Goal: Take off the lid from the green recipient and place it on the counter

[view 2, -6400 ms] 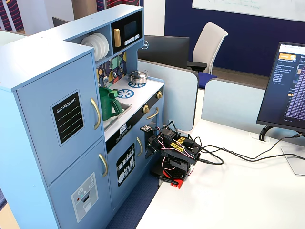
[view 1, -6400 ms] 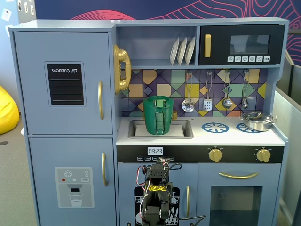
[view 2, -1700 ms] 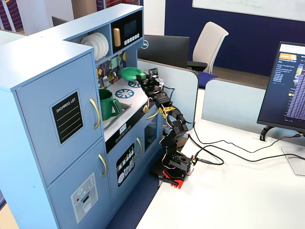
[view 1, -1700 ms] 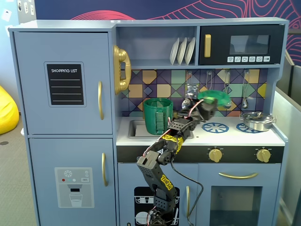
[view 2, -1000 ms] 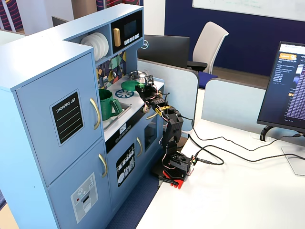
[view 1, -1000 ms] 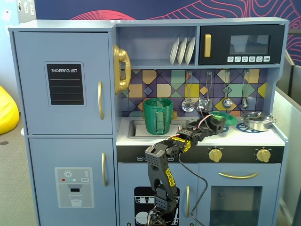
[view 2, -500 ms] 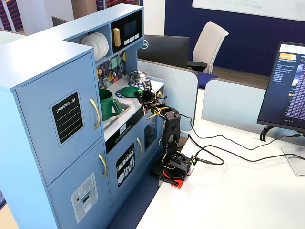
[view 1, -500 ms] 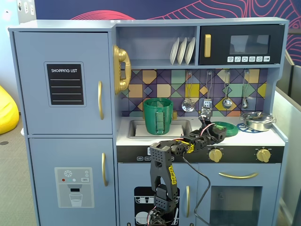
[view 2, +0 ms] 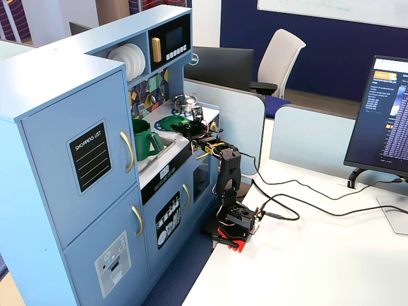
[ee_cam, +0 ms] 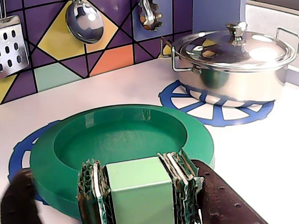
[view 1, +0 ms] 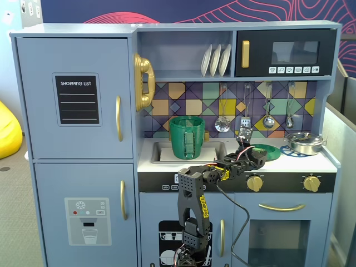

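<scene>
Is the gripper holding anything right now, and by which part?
Yes. The gripper is shut on the lid, pinching its small square knob between the fingers. The lid's disc sits low over the counter; contact cannot be told.

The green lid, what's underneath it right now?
The lid lies on the white counter over a blue printed burner ring, which shows at its left edge; the rest is covered. The pincer grips its knob.
</scene>
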You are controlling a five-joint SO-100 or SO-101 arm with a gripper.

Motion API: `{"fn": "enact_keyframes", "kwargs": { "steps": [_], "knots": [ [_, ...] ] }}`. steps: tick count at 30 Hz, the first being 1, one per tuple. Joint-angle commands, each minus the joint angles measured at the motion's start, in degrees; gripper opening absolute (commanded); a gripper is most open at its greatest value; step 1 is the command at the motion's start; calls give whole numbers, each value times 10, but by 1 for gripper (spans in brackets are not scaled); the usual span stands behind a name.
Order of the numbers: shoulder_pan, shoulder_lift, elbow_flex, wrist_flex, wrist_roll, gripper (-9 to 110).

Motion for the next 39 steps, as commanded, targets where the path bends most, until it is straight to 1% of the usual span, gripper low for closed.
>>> {"fn": "enact_keyframes", "kwargs": {
  "steps": [1,5,12,18,21,25,28,32,34,36,39],
  "knots": [
    [-6,50,-25,4,-3,42],
    [-14,139,18,39,-15,41],
    [-30,352,80,213,-49,39],
    [-16,465,128,297,-64,39],
    [-17,517,138,417,-68,38],
    [-27,568,157,547,-101,37],
    [-42,609,185,637,-105,33],
    [-83,657,229,761,-67,28],
    [-117,672,255,801,-67,27],
    [-164,687,287,813,-54,25],
    [-236,699,345,796,-27,23]
  ]
}}
